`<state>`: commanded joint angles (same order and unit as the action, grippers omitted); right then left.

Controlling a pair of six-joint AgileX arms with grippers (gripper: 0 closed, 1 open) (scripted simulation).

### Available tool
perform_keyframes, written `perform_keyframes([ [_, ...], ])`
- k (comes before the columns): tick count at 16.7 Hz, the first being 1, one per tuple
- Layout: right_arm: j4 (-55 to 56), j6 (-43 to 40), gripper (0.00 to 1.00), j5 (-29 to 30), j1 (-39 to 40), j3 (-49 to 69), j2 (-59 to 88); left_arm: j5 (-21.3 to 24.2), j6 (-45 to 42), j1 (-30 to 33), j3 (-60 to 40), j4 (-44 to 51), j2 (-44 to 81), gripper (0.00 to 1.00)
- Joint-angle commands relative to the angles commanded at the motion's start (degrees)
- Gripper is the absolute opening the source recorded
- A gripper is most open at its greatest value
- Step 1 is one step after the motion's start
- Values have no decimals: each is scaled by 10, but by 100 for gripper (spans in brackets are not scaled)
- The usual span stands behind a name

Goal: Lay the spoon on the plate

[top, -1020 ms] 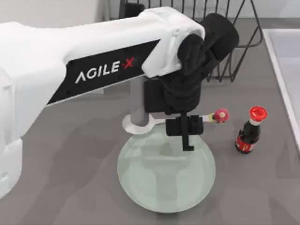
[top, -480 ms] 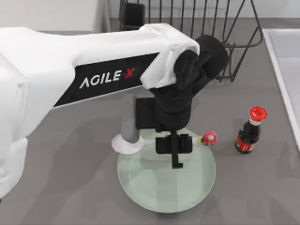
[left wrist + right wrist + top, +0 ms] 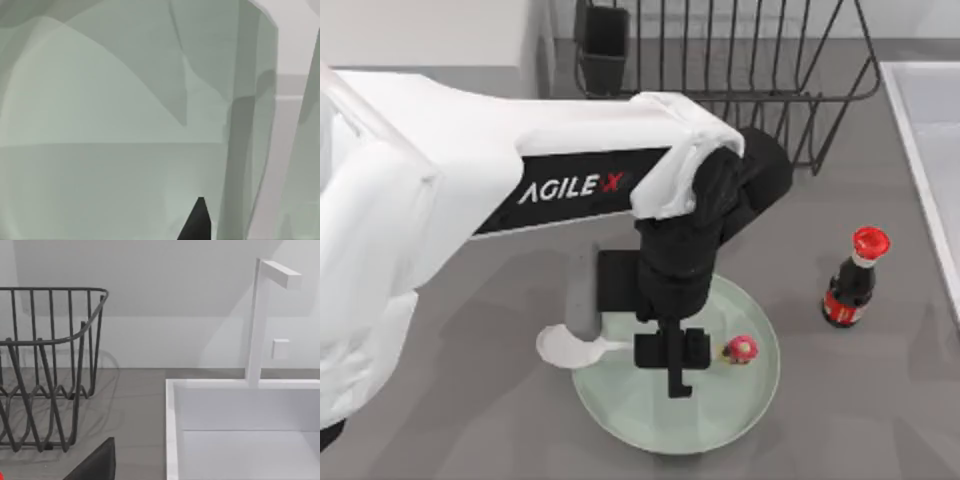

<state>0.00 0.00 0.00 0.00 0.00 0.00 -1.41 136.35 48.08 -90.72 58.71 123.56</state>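
Overhead, my left arm reaches across the table and its gripper [image 3: 673, 352] hangs low over the plate [image 3: 620, 395], fingers pinching the handle of the spoon [image 3: 582, 347]. That spoon lies crosswise: its white bowl juts past the plate's left rim over the grey table [image 3: 470, 330], while the pink-red knob sits over the plate's right half. Whether the spoon touches the plate's surface, I cannot tell. To the right of the plate, well apart, stands the bottle [image 3: 853, 279], upright with its red cap. A black wire rack [image 3: 740, 60] stands at the table's far edge, and a white sink [image 3: 930, 140] runs along the right side.

Next, the left wrist view is close on the pale-green plate [image 3: 100, 165], with one dark fingertip [image 3: 197, 222] poking in at the edge.

Lastly, the right wrist view takes in the rack [image 3: 45, 365], the sink [image 3: 240, 430] and a white tap [image 3: 260, 320]; a dark bit of the right gripper shows at the edge, and I cannot tell how its fingers stand.
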Motion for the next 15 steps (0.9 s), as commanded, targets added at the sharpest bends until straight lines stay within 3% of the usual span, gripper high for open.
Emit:
perform_keyframes([
  [2, 0, 0, 100, 0, 0, 0, 0, 0, 0, 0, 0, 0, 0, 0],
  [15, 0, 0, 100, 0, 0, 0, 0, 0, 0, 0, 0, 0, 0, 98],
])
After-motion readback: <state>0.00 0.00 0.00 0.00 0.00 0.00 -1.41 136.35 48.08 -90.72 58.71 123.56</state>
